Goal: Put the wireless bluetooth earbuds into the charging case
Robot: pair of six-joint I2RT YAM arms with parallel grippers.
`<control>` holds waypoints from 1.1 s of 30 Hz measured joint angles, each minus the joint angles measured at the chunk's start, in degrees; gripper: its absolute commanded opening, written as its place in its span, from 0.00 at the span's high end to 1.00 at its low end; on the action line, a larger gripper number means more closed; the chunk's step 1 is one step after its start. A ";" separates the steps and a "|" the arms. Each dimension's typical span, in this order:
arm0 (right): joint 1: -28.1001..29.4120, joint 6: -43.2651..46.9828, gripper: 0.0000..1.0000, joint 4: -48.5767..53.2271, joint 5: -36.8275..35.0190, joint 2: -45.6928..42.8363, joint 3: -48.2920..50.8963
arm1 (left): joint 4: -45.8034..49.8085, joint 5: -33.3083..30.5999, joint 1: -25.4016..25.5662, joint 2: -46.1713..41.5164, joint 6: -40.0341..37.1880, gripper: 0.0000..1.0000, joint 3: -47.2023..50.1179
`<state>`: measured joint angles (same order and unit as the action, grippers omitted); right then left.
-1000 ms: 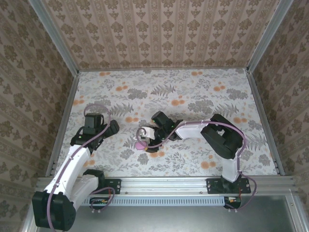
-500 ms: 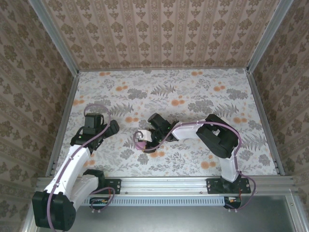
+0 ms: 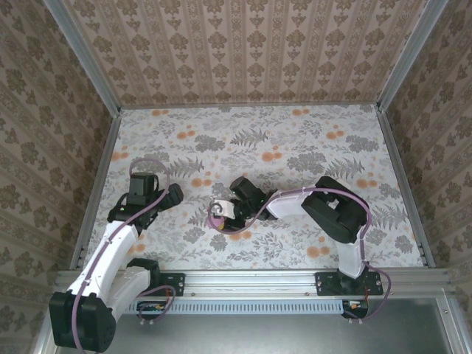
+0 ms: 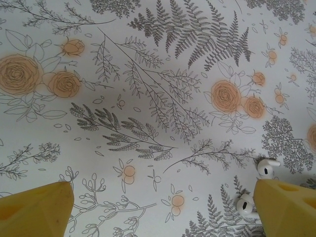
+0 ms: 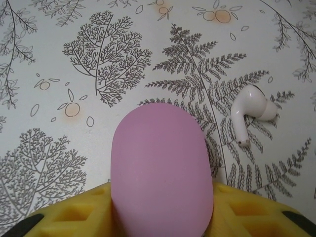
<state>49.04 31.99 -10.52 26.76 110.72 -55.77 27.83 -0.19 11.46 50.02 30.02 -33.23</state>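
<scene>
- White stemmed earbuds [image 4: 266, 168]: two lie on the floral surface [image 4: 148, 49], just beside one finger of the released left tool [image 4: 163, 202].
- Right tool [image 5: 163, 210]: clenched on the pink oval charging case [image 5: 160, 148], with one earbud lying near on its right.

A white earbud [image 5: 252, 111] lies just beside the pink charging case [image 5: 160, 163].
</scene>
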 measured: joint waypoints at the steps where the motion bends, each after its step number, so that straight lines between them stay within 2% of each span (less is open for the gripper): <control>1: 0.00 -0.50 0.59 0.02 -0.37 -0.66 0.42 | -0.04 0.42 0.00 0.00 -0.02 0.06 0.00; 8: -0.74 -4.24 0.60 -0.50 -2.49 -9.66 3.19 | -1.57 5.75 0.33 0.00 0.00 0.08 -0.35; 13: -4.48 -7.04 0.60 -0.98 -3.30 -17.75 5.35 | -6.82 13.49 2.62 0.79 1.36 0.11 -2.84; 16: -7.72 -8.59 0.60 -0.94 -4.13 -22.16 6.01 | -11.50 19.30 4.81 3.15 3.10 0.12 -5.46; 21: -12.13 -10.75 0.60 -0.90 -6.03 -28.11 6.10 | -16.13 28.11 9.86 11.80 5.16 0.15 -13.79; 26: -12.94 -12.50 0.60 -0.90 -6.69 -31.93 6.12 | -19.54 33.97 13.92 17.29 6.69 0.19 -18.38; 32: -12.94 -14.45 0.59 -1.38 -6.64 -33.11 6.12 | -21.44 36.57 14.40 19.87 9.51 0.26 -18.75; 33: -12.94 -14.62 0.59 -1.40 -6.67 -33.11 6.12 | -21.97 36.79 14.78 20.02 10.16 0.30 -18.75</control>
<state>36.10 17.37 -11.92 20.10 77.60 -49.65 5.87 36.60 26.24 70.04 40.18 -51.99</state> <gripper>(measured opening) 0.406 0.753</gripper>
